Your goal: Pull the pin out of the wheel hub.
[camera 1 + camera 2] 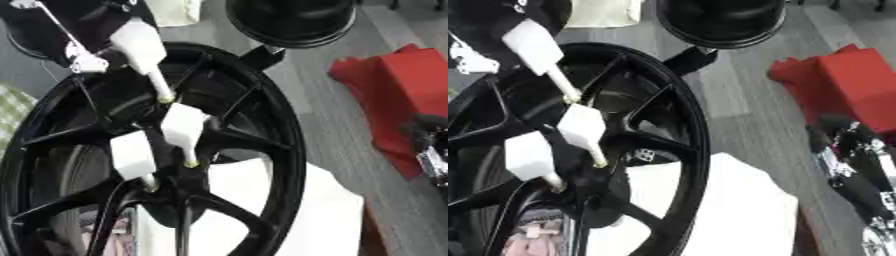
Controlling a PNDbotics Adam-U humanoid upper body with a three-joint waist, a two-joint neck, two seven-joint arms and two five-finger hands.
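1. We see three white pins at the black wheel hub (175, 185): the upper pin (144, 52) above it, the middle pin (182, 127) and the lower pin (133, 157) in it.
2. Our left hand (83, 55) sits by the upper pin; we cannot tell its fingers' state.
3. Our right hand (855, 165) shows at the right edge, beside a red cloth (398, 90); its fingers are unclear.

Black right hand (855, 165) with silver metal parts, dark arm, right edge
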